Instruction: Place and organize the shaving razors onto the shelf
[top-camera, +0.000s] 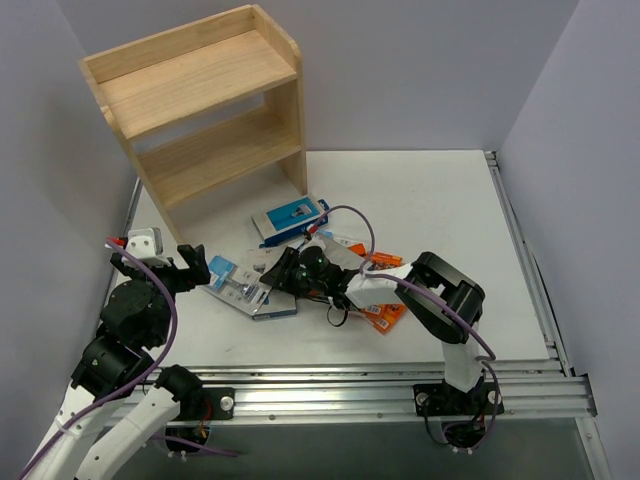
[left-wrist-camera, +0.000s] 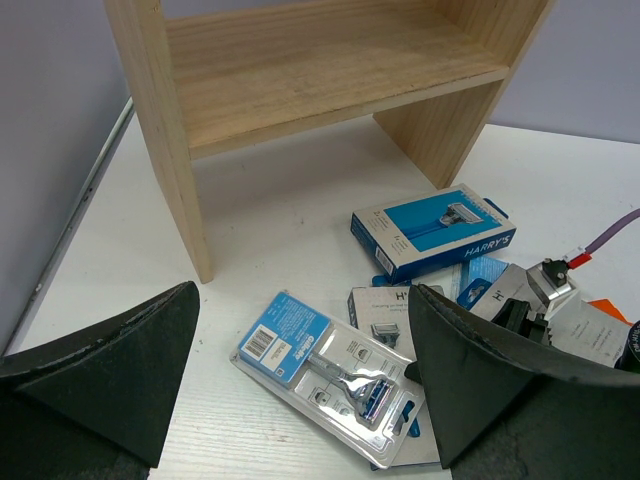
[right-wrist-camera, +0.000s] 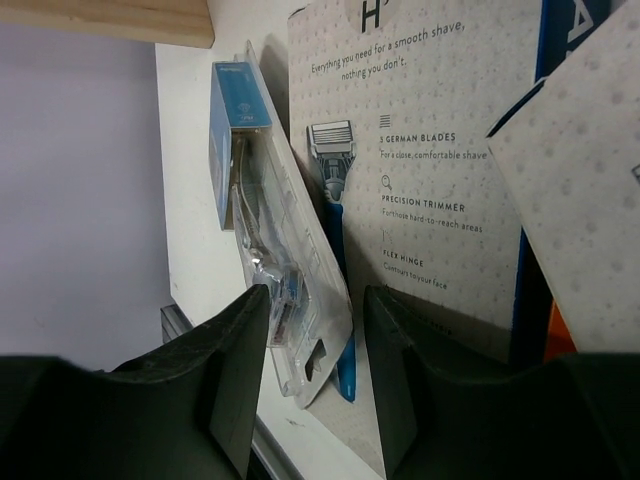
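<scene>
The right gripper (right-wrist-camera: 316, 320) has its fingers drawn close on either side of the near end of the clear blister pack (right-wrist-camera: 265, 240), which stands on edge in the wrist view; whether they actually pinch it cannot be told. Just beside that pack, at 3 o'clock, leans a grey box (right-wrist-camera: 430, 170) picturing a blue razor. In the top view a blue box (top-camera: 290, 220) lies at 12 o'clock from this gripper, and orange packs (top-camera: 385, 315) peek out under the arm at 4 o'clock (partly hidden). All these razors sit in a loose pile mid-worktop (top-camera: 430, 200). The left gripper (left-wrist-camera: 300, 395), fingers spread wide and holding nothing, hangs at 9 o'clock from the pile. The wooden shelf (top-camera: 200, 90) stands at 11 o'clock.
</scene>
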